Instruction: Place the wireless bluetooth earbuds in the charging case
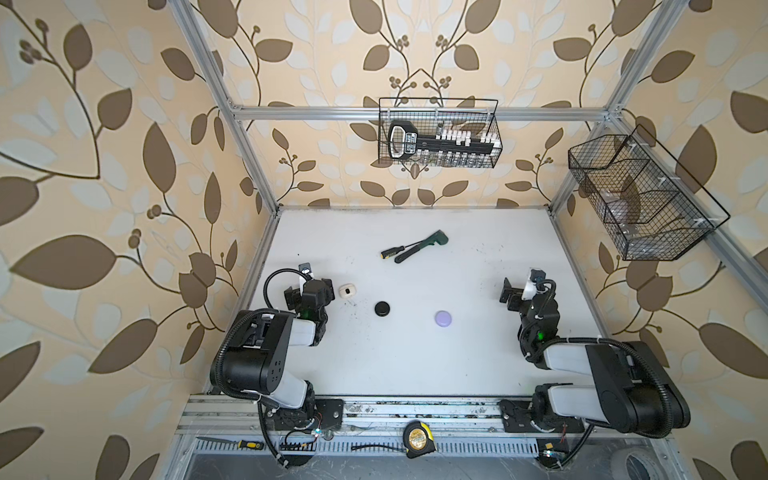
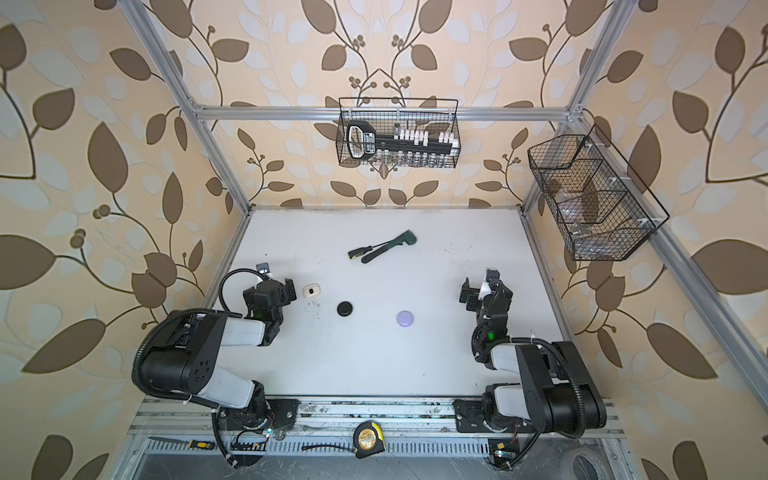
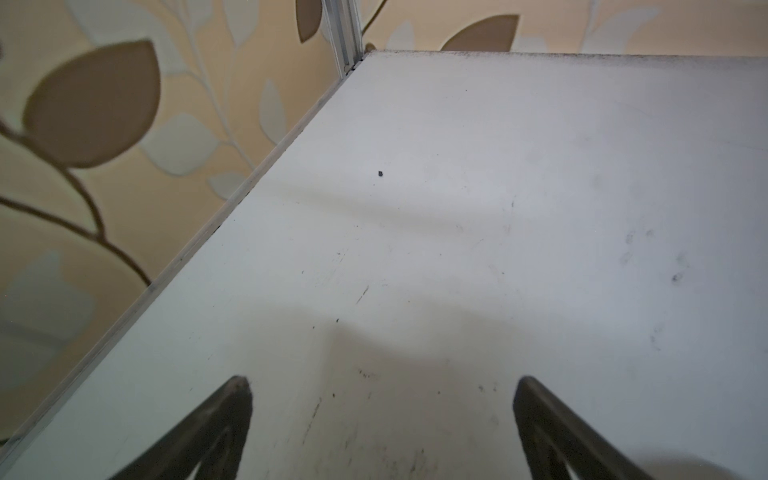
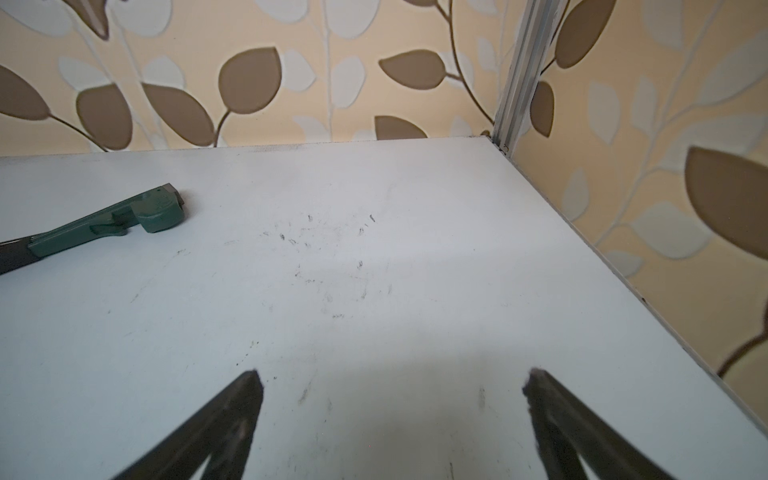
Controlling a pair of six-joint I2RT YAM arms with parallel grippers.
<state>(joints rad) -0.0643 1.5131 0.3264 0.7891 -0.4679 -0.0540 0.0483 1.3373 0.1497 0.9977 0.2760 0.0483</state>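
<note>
Right arm parked, left arm moving, left gripper (image 3: 382,415) and right gripper (image 4: 392,411) spread wide over bare table (image 1: 415,365) holding nothing; small white charging case (image 1: 346,291) sits just beside the left jaws, lid state and earbuds unreadable, so start or finish can't be called.

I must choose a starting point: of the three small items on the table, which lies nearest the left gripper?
The white case, just beside the left gripper; the black puck and purple puck lie farther right.

Leaf-patterned beige wallpaper (image 1: 104,124), aluminium frame (image 1: 415,113), white tabletop (image 1: 415,365).
</note>
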